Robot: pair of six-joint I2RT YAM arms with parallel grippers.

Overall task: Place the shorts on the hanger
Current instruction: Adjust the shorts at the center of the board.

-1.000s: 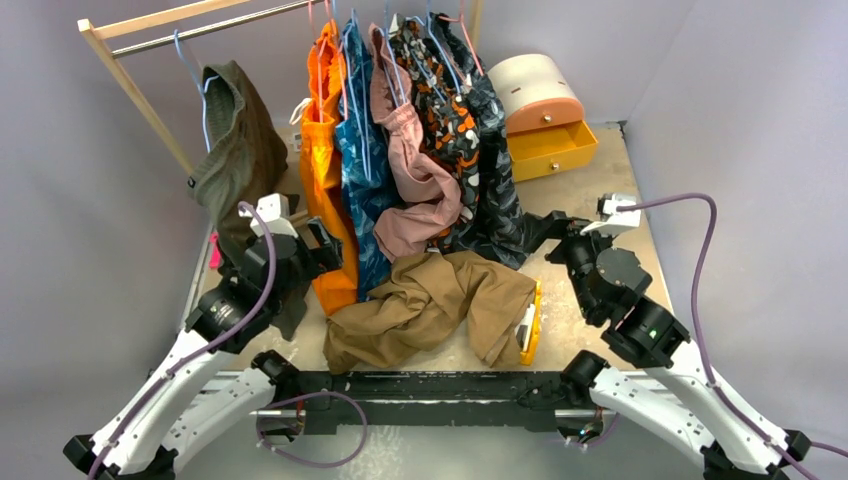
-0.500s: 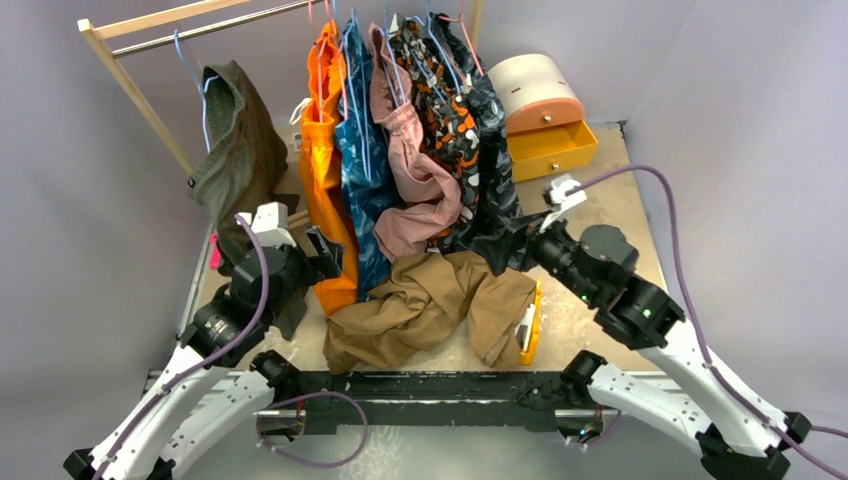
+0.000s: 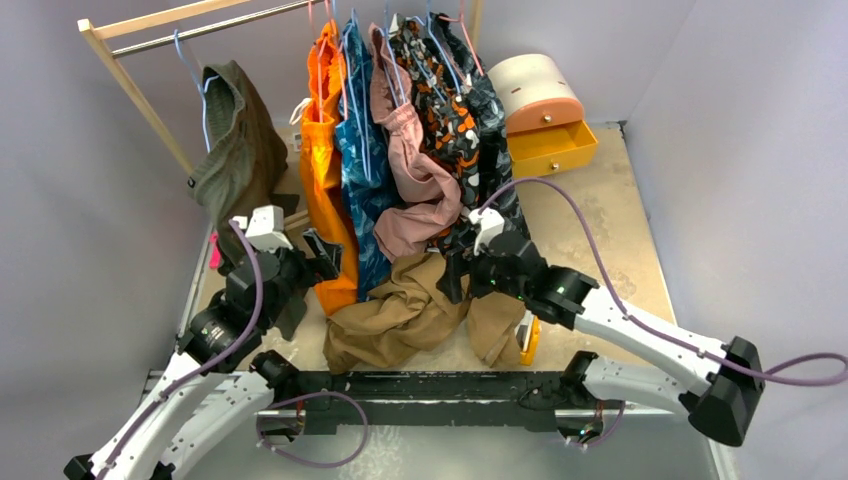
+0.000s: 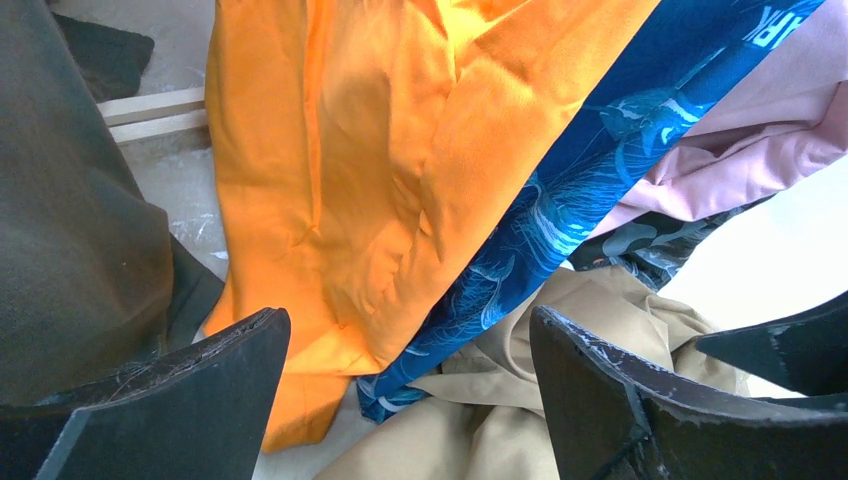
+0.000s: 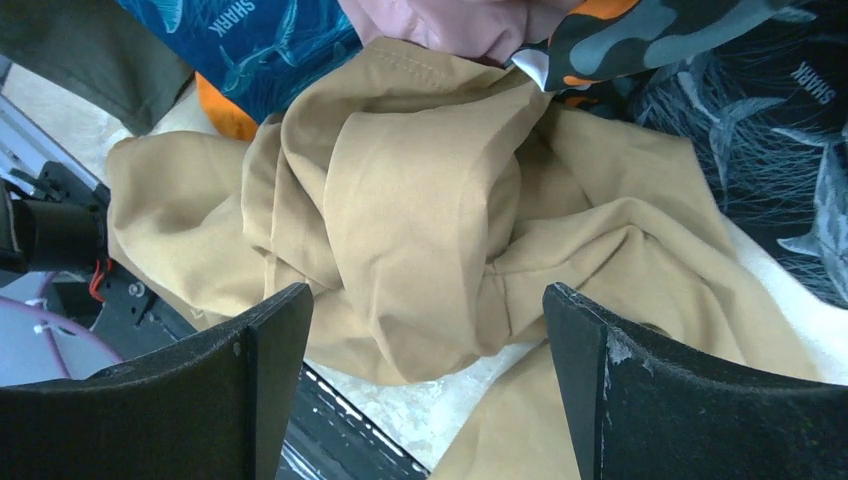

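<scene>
The right end effector (image 3: 452, 275) has swung from the frame's right to its centre, over the shorts (image 3: 400, 310), jaws apart. The left end effector (image 3: 325, 255) is also spread wide.

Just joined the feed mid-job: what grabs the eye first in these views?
The crumpled tan shorts heaped near the front of the table stand out, with the right end effector open directly over them. Behind them a packed row of hanging clothes dominates. The bright orange shorts are the loudest, and the left end effector is open, facing their lower part.
</scene>
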